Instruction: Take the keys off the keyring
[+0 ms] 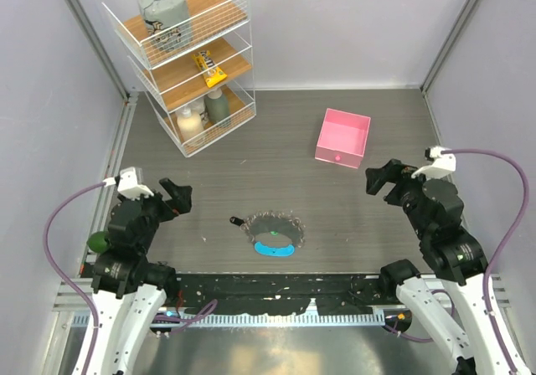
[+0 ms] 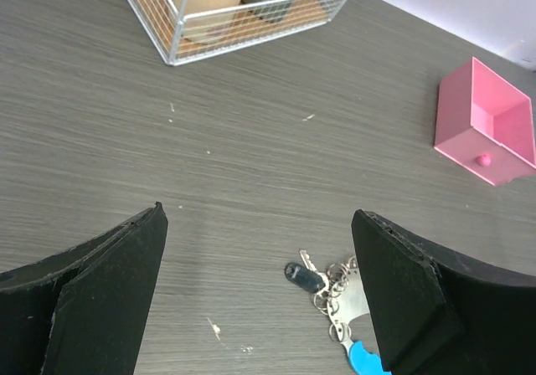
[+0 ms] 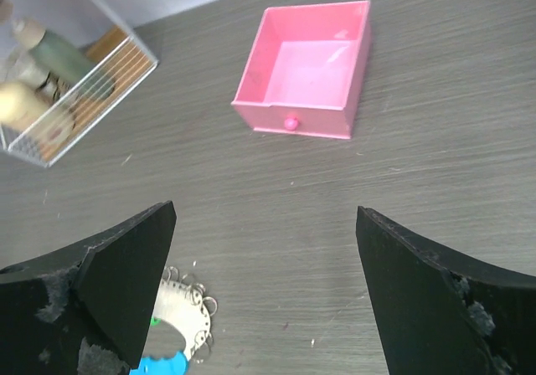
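The keyring (image 1: 272, 229) lies flat on the table between the two arms, a silvery loop with several small rings, a curved blue strip (image 1: 275, 249) at its near side and a dark clasp (image 1: 238, 221) at its left. A key's green head (image 1: 275, 235) shows inside the loop. In the left wrist view the keyring (image 2: 339, 298), the dark clasp (image 2: 303, 276) and the blue strip (image 2: 366, 360) show. In the right wrist view the keyring (image 3: 182, 304) and a speck of the green head (image 3: 155, 319) show. My left gripper (image 1: 176, 197) (image 2: 260, 216) and right gripper (image 1: 381, 178) (image 3: 266, 212) are open, empty and apart from it.
A pink square box (image 1: 342, 138) (image 3: 306, 69) stands open at the back right. A white wire shelf rack (image 1: 188, 57) with bottles and a packet stands at the back left; its corner shows in the left wrist view (image 2: 243, 15). Grey walls close in the table.
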